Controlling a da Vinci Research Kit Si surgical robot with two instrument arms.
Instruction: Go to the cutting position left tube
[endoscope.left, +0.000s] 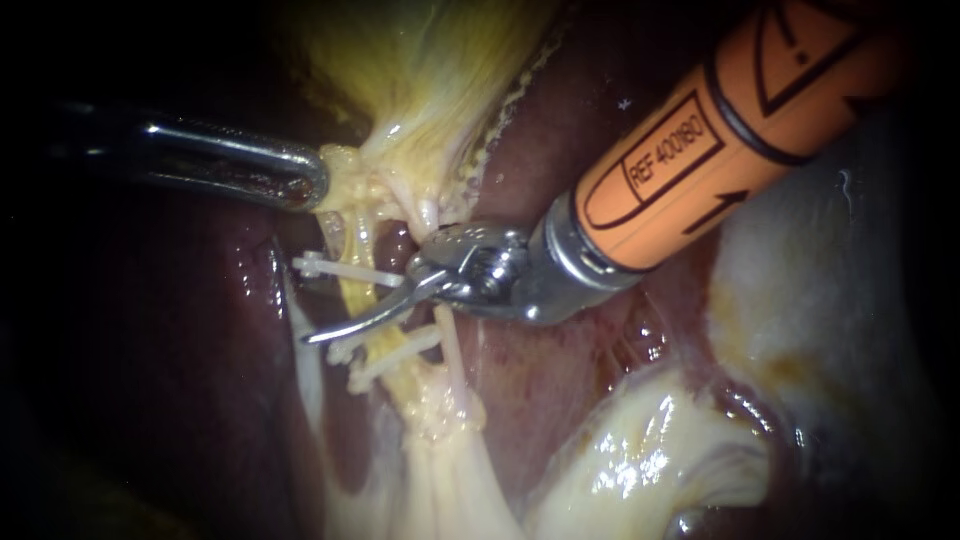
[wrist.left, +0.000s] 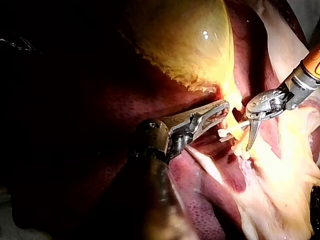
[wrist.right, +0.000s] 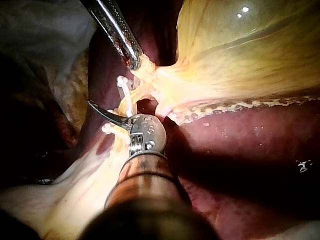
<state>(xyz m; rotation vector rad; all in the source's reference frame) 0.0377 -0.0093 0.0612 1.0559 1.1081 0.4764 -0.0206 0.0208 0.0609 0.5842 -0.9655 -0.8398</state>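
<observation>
left instrument (endoscope.left: 305, 180) comes in from the left; its hand is pressed onto pale tissue at the narrow end of the gallbladder (endoscope.left: 430, 70), pinching it and holding it up and leftward; below that grip the left tube (endoscope.left: 358, 240) runs downward, thin and yellow, stretched taut; a white clip (endoscope.left: 345, 270) crosses it high up and more white clips (endoscope.left: 395, 352) sit lower down; right instrument (endoscope.left: 375, 300) enters from the upper right, orange shaft, with a hand of two curved blades; the blades are spread, and the longer one lies across the left tube in the gap between the upper and lower clips; dark red liver (endoscope.left: 560, 130) lies behind; judging by this, the approach looks nearly finished, blades already at the bare stretch; what seems left is to settle the tube fully between the blades, which i cannot confirm here; nothing is cut.
</observation>
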